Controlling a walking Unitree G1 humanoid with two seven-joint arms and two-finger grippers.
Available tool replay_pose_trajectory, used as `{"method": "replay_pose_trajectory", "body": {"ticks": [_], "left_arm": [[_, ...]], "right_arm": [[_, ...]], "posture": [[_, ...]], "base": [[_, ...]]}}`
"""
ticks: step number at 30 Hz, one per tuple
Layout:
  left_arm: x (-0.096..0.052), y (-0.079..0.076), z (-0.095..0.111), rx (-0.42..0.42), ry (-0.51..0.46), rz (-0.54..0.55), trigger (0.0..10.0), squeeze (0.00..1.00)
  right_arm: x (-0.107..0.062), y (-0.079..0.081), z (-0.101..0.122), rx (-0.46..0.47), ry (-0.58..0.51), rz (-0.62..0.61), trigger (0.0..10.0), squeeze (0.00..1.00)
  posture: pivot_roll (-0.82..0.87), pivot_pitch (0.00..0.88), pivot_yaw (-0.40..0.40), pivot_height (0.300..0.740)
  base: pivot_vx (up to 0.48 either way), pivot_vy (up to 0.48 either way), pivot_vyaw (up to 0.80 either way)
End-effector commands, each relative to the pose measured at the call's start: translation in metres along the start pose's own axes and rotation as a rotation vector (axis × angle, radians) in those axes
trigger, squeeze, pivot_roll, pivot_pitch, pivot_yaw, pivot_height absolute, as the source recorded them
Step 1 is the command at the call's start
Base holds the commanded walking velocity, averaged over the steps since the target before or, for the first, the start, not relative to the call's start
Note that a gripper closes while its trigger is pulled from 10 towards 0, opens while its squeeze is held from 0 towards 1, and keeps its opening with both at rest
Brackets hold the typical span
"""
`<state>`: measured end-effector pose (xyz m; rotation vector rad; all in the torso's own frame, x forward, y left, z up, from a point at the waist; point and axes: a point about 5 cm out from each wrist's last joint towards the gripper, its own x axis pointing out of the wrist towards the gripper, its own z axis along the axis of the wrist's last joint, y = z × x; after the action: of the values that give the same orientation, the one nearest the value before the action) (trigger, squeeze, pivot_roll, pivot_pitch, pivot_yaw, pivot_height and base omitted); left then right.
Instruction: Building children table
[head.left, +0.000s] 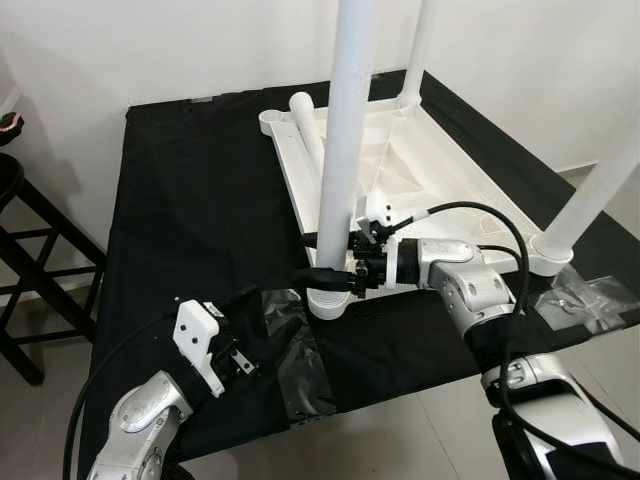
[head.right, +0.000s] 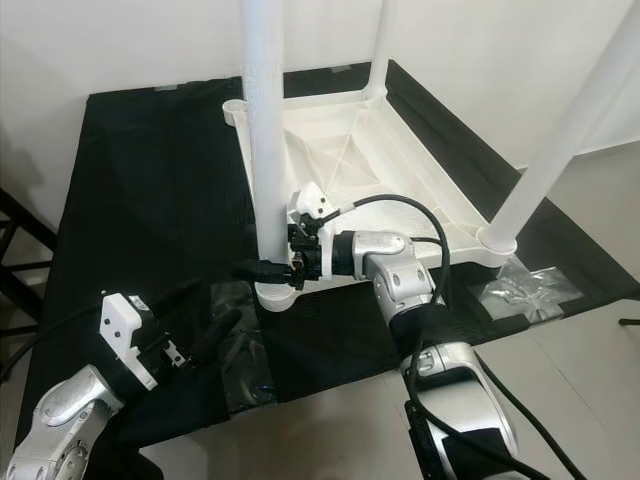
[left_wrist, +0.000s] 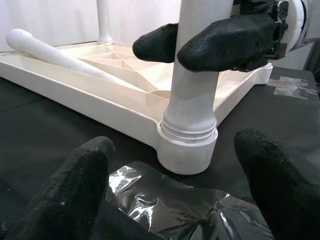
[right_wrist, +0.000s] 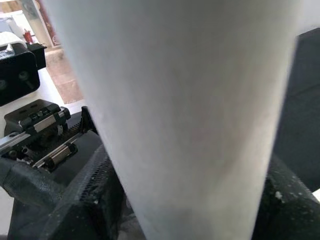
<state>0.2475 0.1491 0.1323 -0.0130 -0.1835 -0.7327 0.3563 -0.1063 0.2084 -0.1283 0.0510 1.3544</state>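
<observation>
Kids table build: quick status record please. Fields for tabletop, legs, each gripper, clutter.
tabletop: white tabletop upside down on the black cloth
legs upright: near leg, far leg, right corner leg
leg loose: spare leg lying in the tabletop
right gripper: right gripper shut on the near leg just above its socket
left gripper: left gripper open, low over the cloth, facing that socket
clutter: clear plastic wrap by the near edge

I see the upturned tabletop (head.left: 400, 160) lying on the desk (head.left: 190, 200), three legs upright in its corner sockets (a fourth leg (head.left: 310, 130) lies loose inside it), stool (head.left: 30, 260) off left.
</observation>
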Motion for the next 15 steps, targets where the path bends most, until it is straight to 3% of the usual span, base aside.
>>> {"method": "replay_pose_trajectory", "body": {"ticks": [1,9,10,11,12,14,15], "left_arm": [[-0.002,-0.004,-0.001,-0.003,0.005,-0.007,10.0,0.0],[-0.001,-0.004,0.0,-0.007,0.002,-0.008,10.0,0.0],[-0.001,-0.004,0.0,-0.008,0.001,-0.01,10.0,0.0],[-0.001,-0.004,0.0,-0.008,0.001,-0.01,10.0,0.0],[-0.002,-0.002,0.001,-0.007,0.002,-0.011,10.0,0.0],[-0.002,-0.002,0.001,-0.007,0.002,-0.011,10.0,0.0],[-0.002,-0.001,0.001,-0.005,0.001,-0.009,10.0,0.0]], "right_arm": [[0.002,0.002,-0.001,0.001,-0.008,0.037,0.0,0.0],[-0.016,0.005,-0.006,-0.019,-0.047,-0.087,0.0,0.0],[-0.022,0.006,-0.009,-0.014,-0.048,-0.22,0.0,0.0],[-0.022,0.006,-0.009,-0.014,-0.048,-0.22,0.0,0.0],[-0.021,0.013,-0.026,0.105,-0.141,-0.645,0.0,0.0],[-0.021,0.013,-0.026,0.105,-0.141,-0.645,0.0,0.0],[-0.009,0.04,-0.06,0.277,-0.15,-0.79,0.0,0.0]], "posture": [[-0.03,0.168,-0.009,0.74],[-0.05,0.175,-0.006,0.74],[-0.05,0.179,-0.011,0.74],[-0.05,0.179,-0.011,0.74],[-0.06,0.184,-0.018,0.74],[-0.06,0.184,-0.018,0.74],[-0.06,0.184,-0.01,0.74]], "base": [[0.0,0.0,0.0],[0.0,0.0,0.0],[0.0,0.0,0.0],[0.0,0.0,0.0],[0.0,0.0,0.0],[0.0,0.0,0.0],[0.0,0.0,0.0]]}}
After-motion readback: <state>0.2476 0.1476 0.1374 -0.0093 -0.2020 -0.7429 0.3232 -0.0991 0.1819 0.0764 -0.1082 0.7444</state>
